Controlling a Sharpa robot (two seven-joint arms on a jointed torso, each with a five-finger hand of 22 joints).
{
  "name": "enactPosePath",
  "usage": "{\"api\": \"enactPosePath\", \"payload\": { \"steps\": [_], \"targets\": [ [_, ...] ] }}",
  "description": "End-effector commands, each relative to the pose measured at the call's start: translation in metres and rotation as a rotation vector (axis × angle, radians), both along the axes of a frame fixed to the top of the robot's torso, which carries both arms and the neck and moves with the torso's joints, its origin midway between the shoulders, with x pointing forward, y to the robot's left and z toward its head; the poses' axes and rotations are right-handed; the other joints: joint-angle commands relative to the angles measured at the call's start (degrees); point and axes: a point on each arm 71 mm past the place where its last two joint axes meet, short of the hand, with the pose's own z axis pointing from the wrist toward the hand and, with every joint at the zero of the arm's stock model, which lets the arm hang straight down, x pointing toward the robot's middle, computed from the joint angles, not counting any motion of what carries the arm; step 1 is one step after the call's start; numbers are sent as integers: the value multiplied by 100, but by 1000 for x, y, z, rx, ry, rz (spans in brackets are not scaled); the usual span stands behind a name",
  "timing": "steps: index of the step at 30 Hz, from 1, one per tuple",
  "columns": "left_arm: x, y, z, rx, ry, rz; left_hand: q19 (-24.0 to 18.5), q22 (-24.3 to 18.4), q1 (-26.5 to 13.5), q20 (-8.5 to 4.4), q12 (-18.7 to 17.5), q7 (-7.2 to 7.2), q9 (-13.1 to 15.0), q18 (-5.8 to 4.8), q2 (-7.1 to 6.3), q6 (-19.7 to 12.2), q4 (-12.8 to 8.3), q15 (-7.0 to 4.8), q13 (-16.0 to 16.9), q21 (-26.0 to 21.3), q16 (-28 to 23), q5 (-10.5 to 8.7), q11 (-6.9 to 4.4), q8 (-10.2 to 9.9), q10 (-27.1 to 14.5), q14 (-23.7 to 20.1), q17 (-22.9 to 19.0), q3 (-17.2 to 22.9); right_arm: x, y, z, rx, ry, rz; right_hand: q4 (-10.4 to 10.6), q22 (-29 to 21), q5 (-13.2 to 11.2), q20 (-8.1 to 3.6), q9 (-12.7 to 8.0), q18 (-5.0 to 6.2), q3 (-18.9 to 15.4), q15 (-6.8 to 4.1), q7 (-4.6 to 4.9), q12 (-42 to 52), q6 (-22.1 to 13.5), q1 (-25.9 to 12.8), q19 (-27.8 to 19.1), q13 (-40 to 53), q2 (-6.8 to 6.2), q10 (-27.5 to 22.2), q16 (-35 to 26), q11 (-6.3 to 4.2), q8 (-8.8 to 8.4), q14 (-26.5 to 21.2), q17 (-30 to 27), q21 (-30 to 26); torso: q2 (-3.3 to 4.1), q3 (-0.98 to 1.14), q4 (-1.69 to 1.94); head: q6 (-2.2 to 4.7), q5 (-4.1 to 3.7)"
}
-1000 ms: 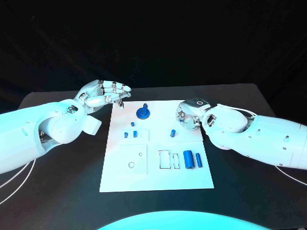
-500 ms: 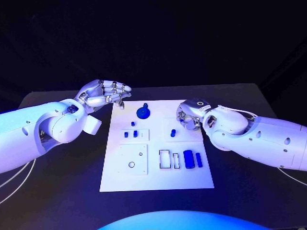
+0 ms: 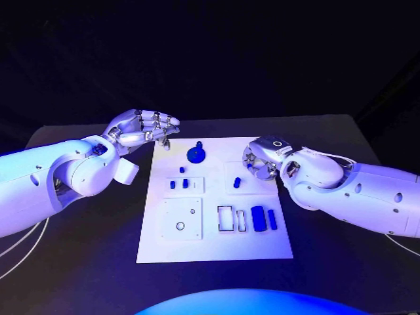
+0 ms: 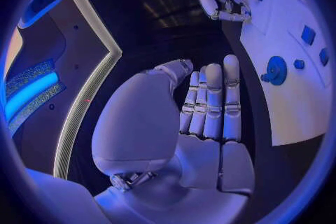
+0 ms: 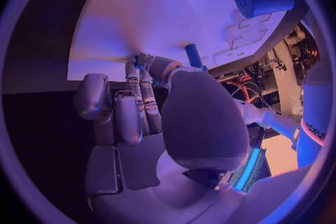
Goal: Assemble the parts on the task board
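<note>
The white task board [image 3: 214,246] lies in the middle of the black table. On it are a blue round knob [image 3: 197,154], small blue pieces [image 3: 179,184], an upright blue peg [image 3: 237,182], a blue cylinder [image 3: 257,218] and a thin blue bar [image 3: 272,220]. My right hand [image 3: 259,159] is at the board's right edge, fingers curled down. Its thumb and a fingertip pinch a small blue part [image 5: 137,59], with the peg [image 5: 192,56] just beyond the thumb. My left hand [image 3: 144,128] hovers off the board's far left corner, fingers curled in with nothing in them [image 4: 210,106].
Empty rectangular slots [image 3: 231,218] lie left of the cylinder. A square plate with a small ring [image 3: 180,226] takes the board's near left quarter. Bare black table [image 3: 342,141] runs to the far and right edges.
My right forearm has shifted slightly to the right, while the hand stays at the board's right edge. The left hand and the parts have not moved.
</note>
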Motion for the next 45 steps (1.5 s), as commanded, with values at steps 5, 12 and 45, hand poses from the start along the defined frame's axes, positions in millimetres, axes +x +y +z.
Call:
{"api": "enactPosePath", "payload": {
  "steps": [5, 12, 45],
  "targets": [
    [0, 0, 1, -1, -9, -6, 29, -7, 43, -5, -36, 21, -5, 37, 4, 2, -26, 19, -5, -19, -38, 23, 30, -18, 20, -19, -5, 0, -2, -3, 7, 42, 4, 0, -36, 196, 32, -4, 3, -94, -3, -41, -1, 28, 26, 32, 41, 19, 74, 257, -3, -204, 40, 210, 0, 25, -4, 0, -3, -1, 3],
    [0, 1, 1, -1, -8, -5, 29, -7, 43, -5, -36, 21, -5, 37, 4, 2, -26, 19, -5, -19, -38, 23, 30, -18, 20, -19, -5, 0, -5, -6, 18, 80, 10, 1, -36, 194, 24, -5, 3, -92, -4, -41, 0, 27, 28, 28, 38, 21, 72, 259, -4, -203, 40, 210, -2, 17, -3, 0, -5, 4, 4],
    [0, -5, -1, -5, -4, -15, 32, -4, 48, -4, -50, 26, -10, 35, 13, 2, -32, 23, -13, -18, -44, 34, 35, -22, 25, -21, -9, -8, -66, 92, 30, 262, 55, 295, -49, 173, 19, -9, 2, -81, 9, -41, 7, 13, 19, 34, 15, 25, 76, 251, -4, -199, 34, 211, -3, -45, 2, -15, 11, -21, 409]
  ]
}}
